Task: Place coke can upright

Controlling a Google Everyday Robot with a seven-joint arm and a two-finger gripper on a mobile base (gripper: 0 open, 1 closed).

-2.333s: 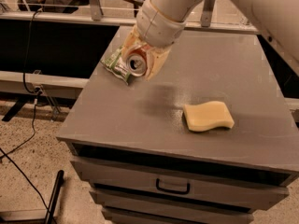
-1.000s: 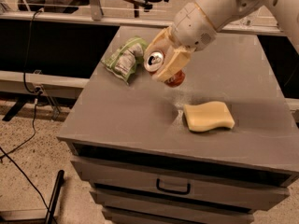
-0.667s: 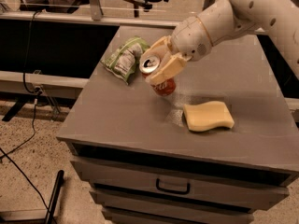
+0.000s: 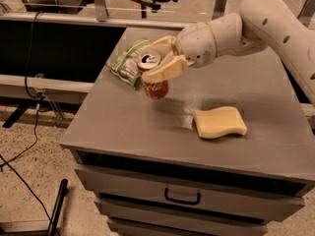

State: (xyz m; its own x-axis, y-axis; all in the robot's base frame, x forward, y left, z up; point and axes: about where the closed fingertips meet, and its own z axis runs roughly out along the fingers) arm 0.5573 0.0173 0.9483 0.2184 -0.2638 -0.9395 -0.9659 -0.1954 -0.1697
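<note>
Red coke can (image 4: 155,86) near-upright, top up, within pincer (image 4: 158,58) over cabinet (image 4: 123,124)

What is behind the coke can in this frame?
The green-and-white snack bag lies on the cabinet top just behind the coke can. Part of it is covered by the can and the gripper, whose jaws clamp the can's upper part.

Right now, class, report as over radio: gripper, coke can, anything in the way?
The gripper shut on coke can, low over cabinet top. Can near upright, silver end showing. Close beside it the snack bag, sponge apart; neither beneath.
</note>
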